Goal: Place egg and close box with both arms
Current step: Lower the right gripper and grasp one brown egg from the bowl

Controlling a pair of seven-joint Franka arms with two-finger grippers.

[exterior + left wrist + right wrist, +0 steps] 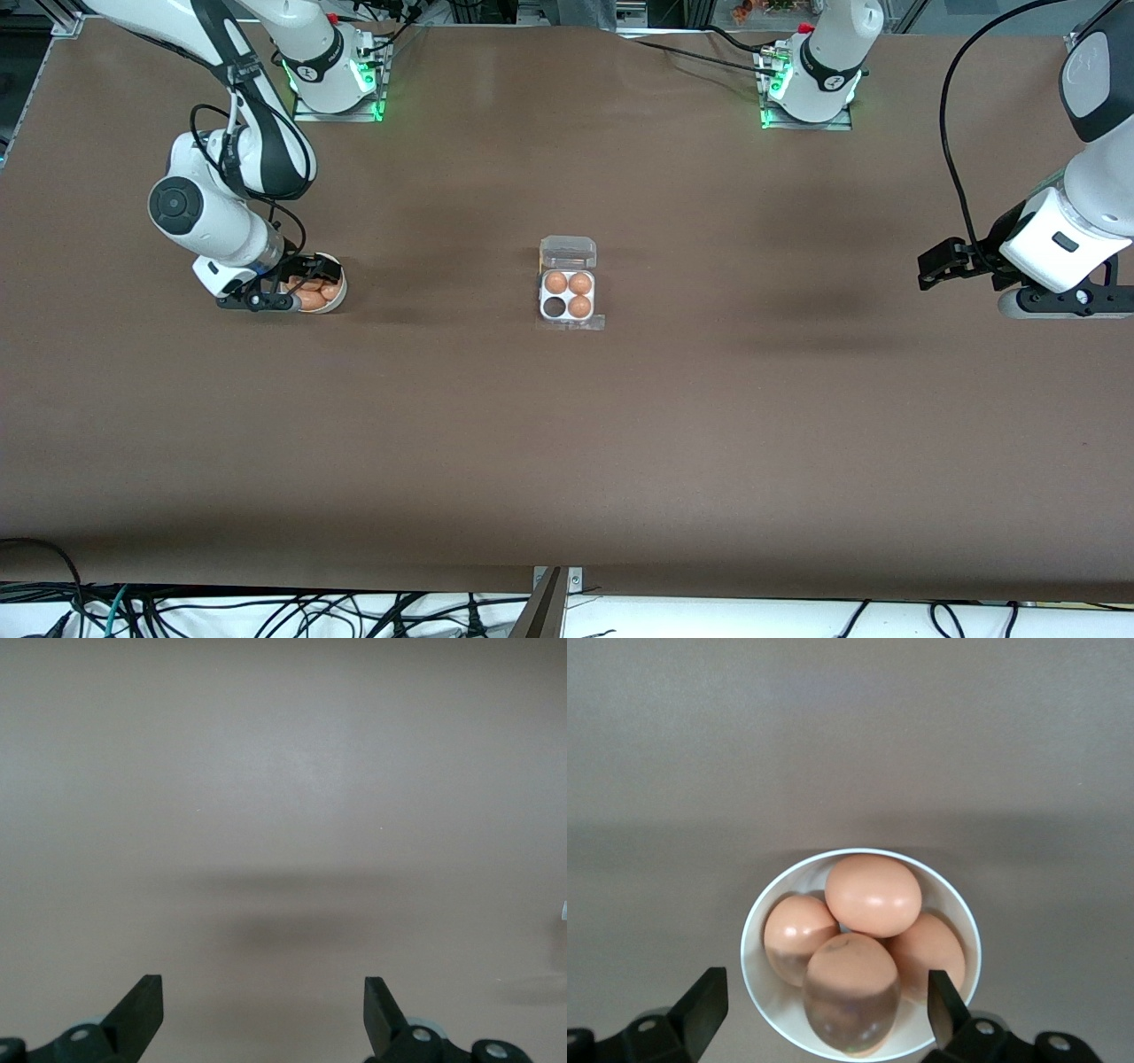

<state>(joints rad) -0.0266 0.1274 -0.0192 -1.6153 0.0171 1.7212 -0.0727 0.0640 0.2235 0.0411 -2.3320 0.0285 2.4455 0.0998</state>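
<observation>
The box sits near the middle of the brown table, nearest the front camera of all the things in use. Its white tray holds three orange-brown eggs; the fourth cup, the one nearer the camera on the right arm's side, shows dark and empty. The clear lid stands open, hinged on the edge toward the robots' bases.

Toward the right arm's end of the table, about level with the box, a round white bowl holds a pile of eggs. The right wrist view shows four of them, with the topmost egg resting on the others; the front view hides part of the pile under the gripper, so there may be more. The right gripper hovers just over the bowl, fingers spread wide to either side of the pile and gripping nothing.

At the left arm's end, well apart from the box, the left gripper waits above bare table. Its fingers are spread wide and hold nothing.
</observation>
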